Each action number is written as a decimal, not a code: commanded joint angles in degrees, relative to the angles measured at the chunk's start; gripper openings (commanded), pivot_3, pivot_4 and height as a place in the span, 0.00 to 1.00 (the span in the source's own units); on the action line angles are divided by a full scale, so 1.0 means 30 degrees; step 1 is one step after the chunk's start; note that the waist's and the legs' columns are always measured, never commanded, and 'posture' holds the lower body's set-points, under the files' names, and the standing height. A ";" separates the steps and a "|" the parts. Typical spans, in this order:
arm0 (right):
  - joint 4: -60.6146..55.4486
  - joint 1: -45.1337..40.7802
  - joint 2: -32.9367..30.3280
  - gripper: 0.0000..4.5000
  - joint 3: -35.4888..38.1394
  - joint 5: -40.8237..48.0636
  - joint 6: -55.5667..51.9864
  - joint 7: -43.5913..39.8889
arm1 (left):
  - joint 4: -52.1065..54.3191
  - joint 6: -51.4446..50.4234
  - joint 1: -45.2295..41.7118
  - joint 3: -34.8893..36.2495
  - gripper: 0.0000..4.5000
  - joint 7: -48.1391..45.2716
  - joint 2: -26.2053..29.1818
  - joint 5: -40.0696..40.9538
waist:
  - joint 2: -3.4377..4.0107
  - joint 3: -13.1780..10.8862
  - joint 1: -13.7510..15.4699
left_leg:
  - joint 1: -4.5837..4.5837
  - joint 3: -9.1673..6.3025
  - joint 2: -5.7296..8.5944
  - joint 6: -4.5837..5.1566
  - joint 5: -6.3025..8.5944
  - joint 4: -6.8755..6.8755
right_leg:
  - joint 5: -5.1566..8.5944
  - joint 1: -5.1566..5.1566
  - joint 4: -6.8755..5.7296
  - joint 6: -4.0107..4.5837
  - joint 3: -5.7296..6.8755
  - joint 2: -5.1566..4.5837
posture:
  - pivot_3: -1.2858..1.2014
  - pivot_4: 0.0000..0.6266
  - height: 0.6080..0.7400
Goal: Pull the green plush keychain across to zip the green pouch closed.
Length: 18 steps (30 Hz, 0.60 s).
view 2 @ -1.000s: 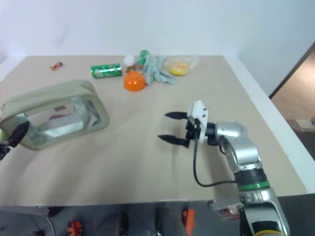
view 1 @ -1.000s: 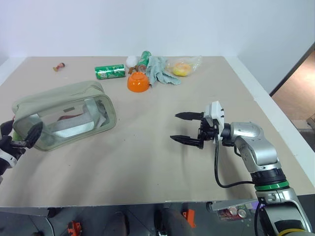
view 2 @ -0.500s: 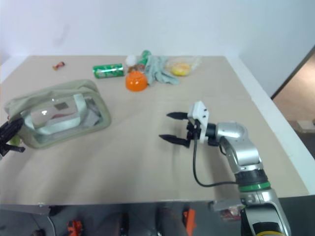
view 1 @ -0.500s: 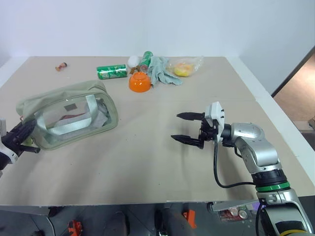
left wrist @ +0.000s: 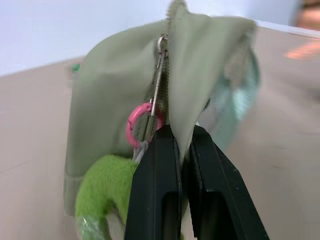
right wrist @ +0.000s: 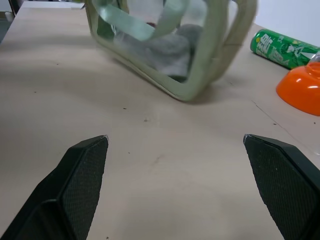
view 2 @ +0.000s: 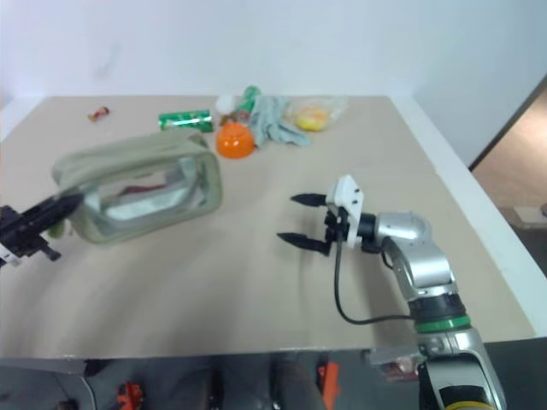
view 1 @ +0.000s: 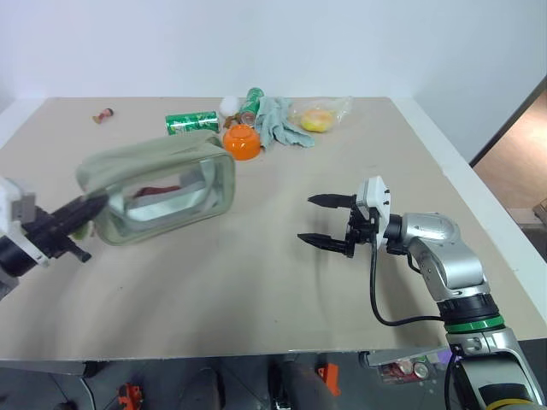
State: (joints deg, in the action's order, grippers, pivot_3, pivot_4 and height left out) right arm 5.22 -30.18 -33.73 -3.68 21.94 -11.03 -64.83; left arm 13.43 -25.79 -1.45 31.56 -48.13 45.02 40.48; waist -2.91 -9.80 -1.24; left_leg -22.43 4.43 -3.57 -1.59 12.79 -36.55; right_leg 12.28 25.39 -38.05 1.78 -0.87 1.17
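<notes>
Left wrist view: left gripper (left wrist: pixel 182 145) was clamped on the green pouch (view 1: pixel 162 195) fabric beside the green plush keychain (left wrist: pixel 102 187), at left | right gripper (view 1: pixel 329 219) was held wide, well apart, presumably for bracing.

I see the green pouch (view 1: pixel 158 195) as matt sage cloth with a glossy clear plastic window and a metal zipper pull. The green plush keychain (left wrist: pixel 102 187) looks soft and fuzzy, hung on a shiny pink plastic ring (left wrist: pixel 141 128). My left gripper (left wrist: pixel 181 150) has smooth, matt black fingers. The right gripper (right wrist: pixel 180 150) shows finely textured black pads. The desk (view 1: pixel 256 282) is matt beige. The orange bowl (view 1: pixel 240 143) is glossy plastic; the soda can (view 1: pixel 191 124) is shiny metal.
</notes>
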 commanded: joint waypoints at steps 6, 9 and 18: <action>0.0075 -0.0308 -0.0401 1.00 0.0682 -0.0282 0.0648 0.0046 | 0.2125 -0.1026 -0.2238 -0.2449 0.01 0.0053 -0.0506 0.1370 | 0.0000 0.0000 0.0017 | 0.0003 -0.0011 0.0001 0.0000 -0.0002 -0.0007 | -0.0004 -0.0007 -0.0009 0.0000 0.0009 0.0014 | 0.52 0.24 1.00; 0.0120 -0.0217 -0.0472 1.00 0.0745 -0.0372 0.0727 0.0119 | 0.2821 -0.1622 -0.2929 -0.3151 0.01 0.0196 -0.0707 0.1918 | -0.0001 0.0000 0.0016 | -0.0001 -0.0007 0.0006 0.0000 -0.0002 -0.0006 | -0.0004 -0.0006 -0.0006 -0.0002 -0.0002 0.0010 | 0.52 0.24 1.00; 0.0368 -0.0036 -0.0721 1.00 0.1227 -0.0407 0.0508 0.0633 | 0.2907 -0.1349 -0.2948 -0.4361 0.01 -0.1150 -0.0030 0.0885 | -0.0001 -0.0001 -0.0034 | 0.0010 -0.0009 0.0015 -0.0004 0.0001 -0.0006 | -0.0004 -0.0004 -0.0009 -0.0002 -0.0014 0.0067 | 0.52 0.24 1.00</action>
State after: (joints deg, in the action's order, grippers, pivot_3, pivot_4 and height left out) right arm 6.30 -30.07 -34.74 -2.57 20.23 -9.48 -63.41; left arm 21.41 -32.26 -10.77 17.72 -49.70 43.31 44.52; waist -2.91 -9.81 -1.34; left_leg -22.39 4.40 -3.55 -1.60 12.79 -36.57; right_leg 12.27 25.37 -38.08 1.78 -0.92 1.41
